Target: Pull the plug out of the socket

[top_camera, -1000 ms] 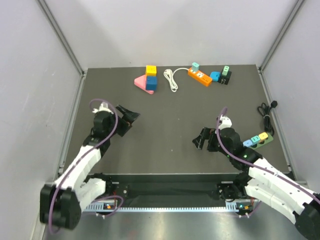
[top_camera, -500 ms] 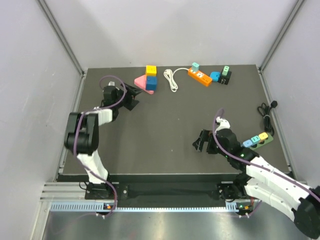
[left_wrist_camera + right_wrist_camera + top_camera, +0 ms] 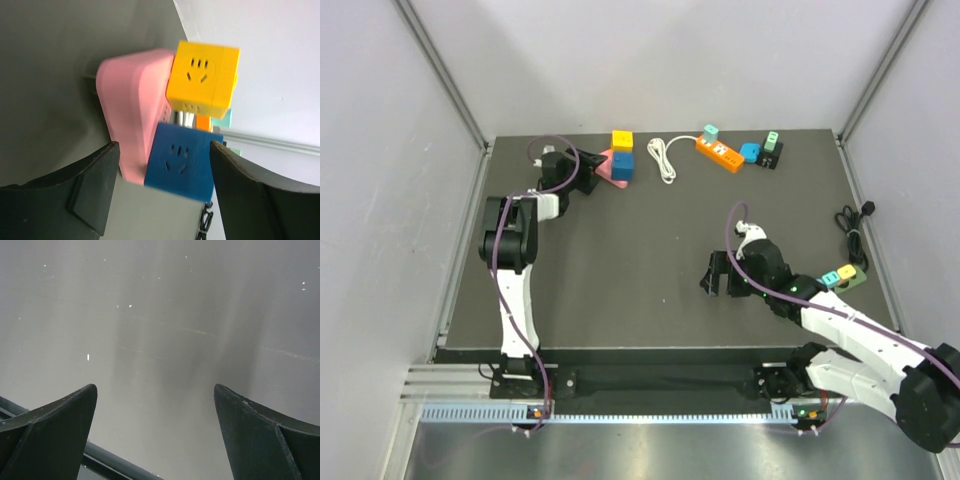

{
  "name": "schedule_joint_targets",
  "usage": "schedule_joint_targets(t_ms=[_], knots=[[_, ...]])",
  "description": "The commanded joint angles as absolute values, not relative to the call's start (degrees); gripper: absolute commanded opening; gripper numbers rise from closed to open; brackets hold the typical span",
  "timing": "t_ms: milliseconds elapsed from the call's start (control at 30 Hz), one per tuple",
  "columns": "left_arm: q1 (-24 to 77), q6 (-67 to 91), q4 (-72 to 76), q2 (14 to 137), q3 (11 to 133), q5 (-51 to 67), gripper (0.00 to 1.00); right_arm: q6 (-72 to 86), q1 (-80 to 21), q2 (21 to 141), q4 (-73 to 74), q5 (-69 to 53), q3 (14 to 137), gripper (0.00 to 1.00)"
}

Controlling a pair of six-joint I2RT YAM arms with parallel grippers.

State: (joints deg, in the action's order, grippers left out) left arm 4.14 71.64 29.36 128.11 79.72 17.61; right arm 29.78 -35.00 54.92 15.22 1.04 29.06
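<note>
A pink socket block lies at the back left of the table, with a yellow cube plug and a blue cube plug on it. My left gripper is open right beside the block. In the left wrist view the pink block, the yellow cube and the blue cube fill the frame, and the blue cube sits just ahead of the open left gripper. My right gripper is open and empty over bare table, as the right wrist view also shows.
An orange power strip with a teal plug, a blue plug and a black adapter lies at the back. A coiled white cable is beside it. A green strip and a black cable are at the right edge.
My left arm has stretched far back, from mid-left of the table up to the pink socket block. My right gripper has drifted slightly left.
</note>
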Motion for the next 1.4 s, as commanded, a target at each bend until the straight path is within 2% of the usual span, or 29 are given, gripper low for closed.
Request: schedule_joint_targets(t_ms=[0,300,400,500,633,867,933,1000,1167,1200,1233,1267,1367], knots=[[3.87,70.32,28.39,129.81,83.49,14.68,0.75,27.51,-33.84,55.19,16.43,0.18,32.52,1.00],[4.13,63.38,21.53,127.97,82.97,10.29,0.75,26.11,-32.17,54.58,19.95,1.76,35.07,1.00],[3.78,64.15,21.35,130.51,84.81,12.21,0.75,26.54,-31.47,54.32,20.13,1.85,35.33,1.00],[3.34,66.35,25.04,132.62,84.72,14.05,0.70,28.99,-31.20,54.32,21.09,1.67,36.38,0.99],[3.34,65.74,24.17,134.38,87.44,15.47,0.69,29.79,-31.29,53.88,23.99,0.27,39.90,1.00],[3.25,66.71,23.90,137.37,91.05,18.01,0.66,28.92,-31.20,51.16,25.75,-1.93,39.02,1.00],[3.25,66.80,23.73,138.07,91.75,18.72,0.56,29.79,-31.20,50.36,25.31,-2.90,38.23,1.00],[3.16,65.92,22.85,137.73,91.85,19.07,0.39,31.37,-31.20,50.18,24.88,-3.08,37.36,1.00],[2.81,64.52,23.20,135.00,87.63,19.60,0.25,31.65,-31.20,54.65,25.75,-4.30,38.23,1.00],[2.64,64.42,23.29,134.39,87.10,20.21,0.16,31.38,-31.20,55.28,25.84,-4.22,38.84,1.00],[2.64,64.34,23.47,134.21,86.14,20.56,0.11,31.03,-31.20,55.98,25.93,-4.31,39.11,1.00],[2.55,64.25,23.38,134.03,85.70,21.09,0.00,30.16,-31.29,57.20,25.93,-4.31,39.55,1.00],[2.46,64.25,24.43,132.28,82.10,21.88,0.00,29.36,-31.20,58.88,26.01,-2.99,41.04,1.00]])
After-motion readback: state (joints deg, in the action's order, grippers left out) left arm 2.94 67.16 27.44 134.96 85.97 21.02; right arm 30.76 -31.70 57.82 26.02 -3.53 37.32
